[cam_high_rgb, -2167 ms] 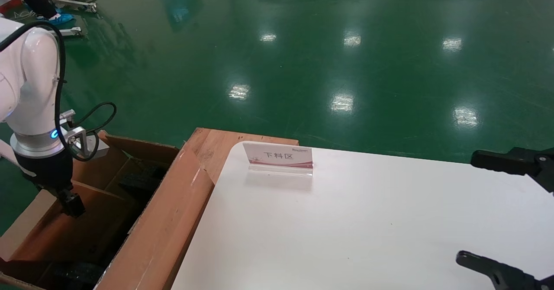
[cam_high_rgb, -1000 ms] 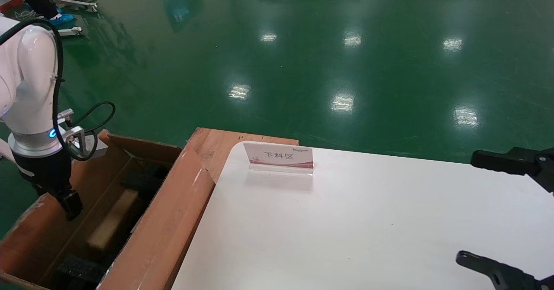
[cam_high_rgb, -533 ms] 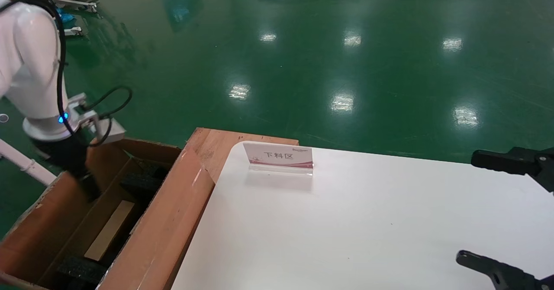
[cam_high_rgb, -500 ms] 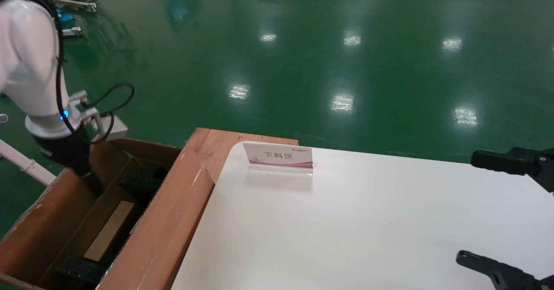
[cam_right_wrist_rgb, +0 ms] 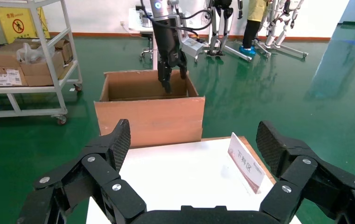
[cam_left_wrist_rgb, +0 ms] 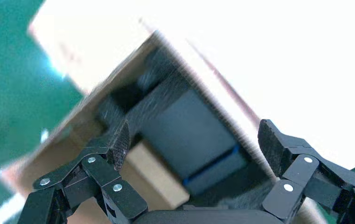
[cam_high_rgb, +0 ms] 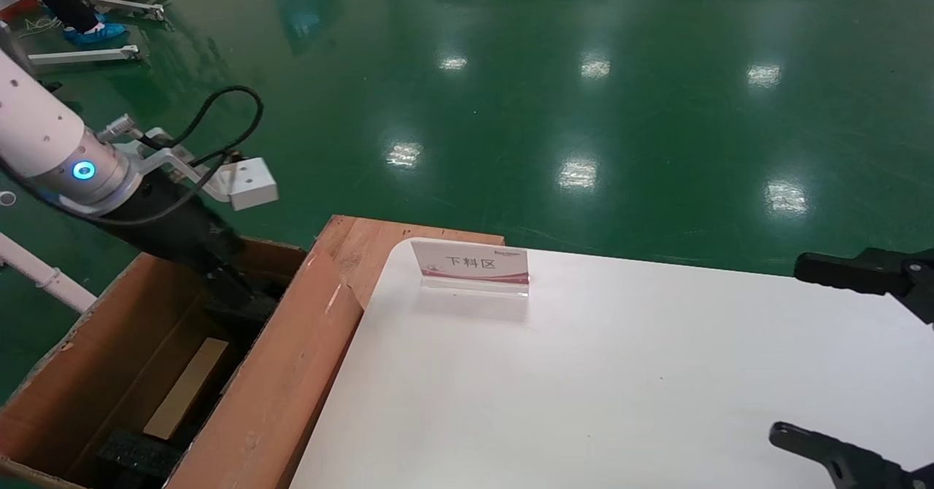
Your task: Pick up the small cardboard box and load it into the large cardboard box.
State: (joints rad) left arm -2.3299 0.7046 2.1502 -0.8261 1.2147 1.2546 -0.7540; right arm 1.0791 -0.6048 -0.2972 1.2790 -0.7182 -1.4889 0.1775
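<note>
The small cardboard box stands on its narrow side at the bottom of the large cardboard box, which stands on the floor left of the table. It shows tan in the left wrist view, beside dark foam. My left gripper is open and empty, tilted above the far end of the large box's opening, apart from the small box. The right wrist view shows it over the large box. My right gripper is open and empty over the table's right edge.
A white table carries a small sign stand at its far left corner. Black foam blocks lie inside the large box. A shelf cart with cartons stands beyond, on the green floor.
My left gripper let go of the small box, which settled on its narrow side inside the large box. The gripper then rose and swung toward the box's far end. The right arm has not moved.
</note>
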